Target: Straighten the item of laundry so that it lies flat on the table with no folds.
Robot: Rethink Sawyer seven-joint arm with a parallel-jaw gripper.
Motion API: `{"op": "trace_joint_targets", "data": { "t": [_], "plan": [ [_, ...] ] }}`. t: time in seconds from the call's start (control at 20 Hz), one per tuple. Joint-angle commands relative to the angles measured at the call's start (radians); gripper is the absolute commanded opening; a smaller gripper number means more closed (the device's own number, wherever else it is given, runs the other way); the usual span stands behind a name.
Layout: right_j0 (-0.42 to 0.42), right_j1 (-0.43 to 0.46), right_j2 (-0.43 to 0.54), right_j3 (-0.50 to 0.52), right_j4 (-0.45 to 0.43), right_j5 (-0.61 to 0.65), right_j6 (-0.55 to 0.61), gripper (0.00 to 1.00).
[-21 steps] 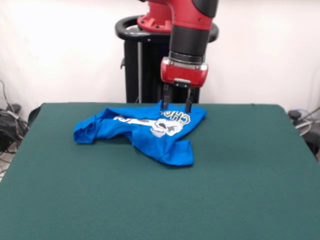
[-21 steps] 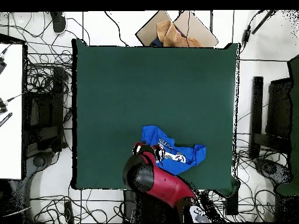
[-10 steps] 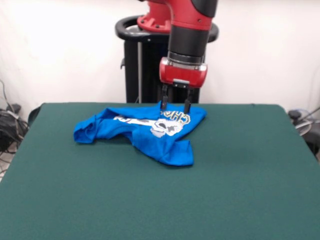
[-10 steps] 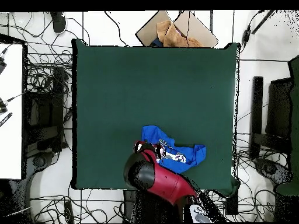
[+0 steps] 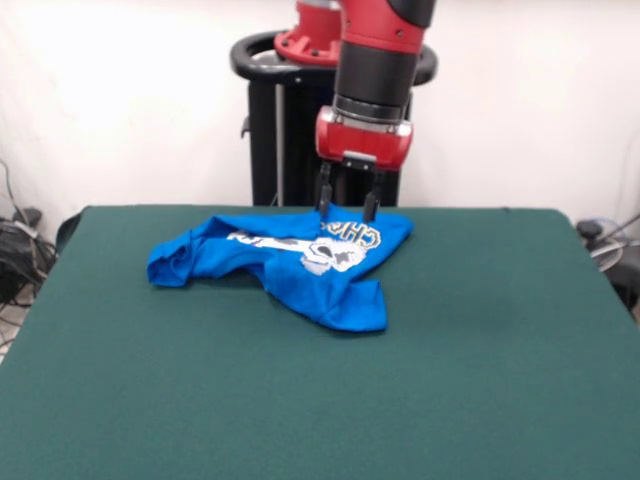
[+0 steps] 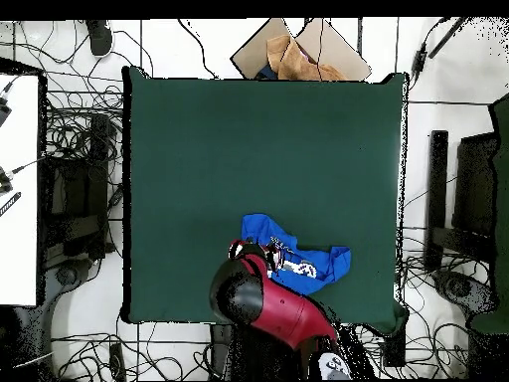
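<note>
Green table (image 5: 480, 380) across the lower two thirds of the front view, wide and mostly bare. Red and black arm (image 5: 372, 70) coming down at upper centre. Blue shirt (image 5: 290, 262) bunched left of centre near the table's top edge in the front view; in the overhead view, the same shirt (image 6: 298, 257) low and right of centre, close to the bottom edge of the table (image 6: 199, 149), partly under the arm (image 6: 263, 303).

Gripper (image 5: 346, 212) about as high as a second ago: then and now, tips above the shirt's upper right part, jaws apart, nothing between them. Cloth unmoved between frames, no corner lifted. Likely meaning: a release or a missed grasp, so no gain toward flattening so far.

Shirt far from flat. One sleeve or corner rolled into a lump at the left end, a flap folded down toward lower centre, white print creased and half hidden, only some letters readable at upper right. Several folds left to open.
</note>
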Motion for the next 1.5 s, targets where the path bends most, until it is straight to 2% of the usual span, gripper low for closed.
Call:
{"op": "trace_joint_targets", "data": {
  "t": [0.05, 0.3, 0.5, 0.6, 1.2, 1.35, 1.5],
  "plan": [
    [0.002, 0.017, -0.009, -0.075, 0.040, 0.107, 0.198, 1.00],
    [-0.018, 0.010, 0.019, -0.070, 0.036, 0.104, 0.207, 1.00],
    [0.046, -0.012, -0.033, -0.092, 0.069, 0.159, 0.217, 1.00],
    [0.037, 0.014, -0.021, -0.089, 0.067, 0.114, 0.226, 1.00],
    [0.075, 0.110, -0.098, -0.071, 0.047, -0.054, 0.253, 1.00],
    [0.008, 0.096, -0.007, -0.048, 0.014, -0.070, 0.272, 1.00],
    [-0.060, 0.013, 0.121, -0.010, 0.002, -0.019, 0.291, 1.00]
  ]
}}
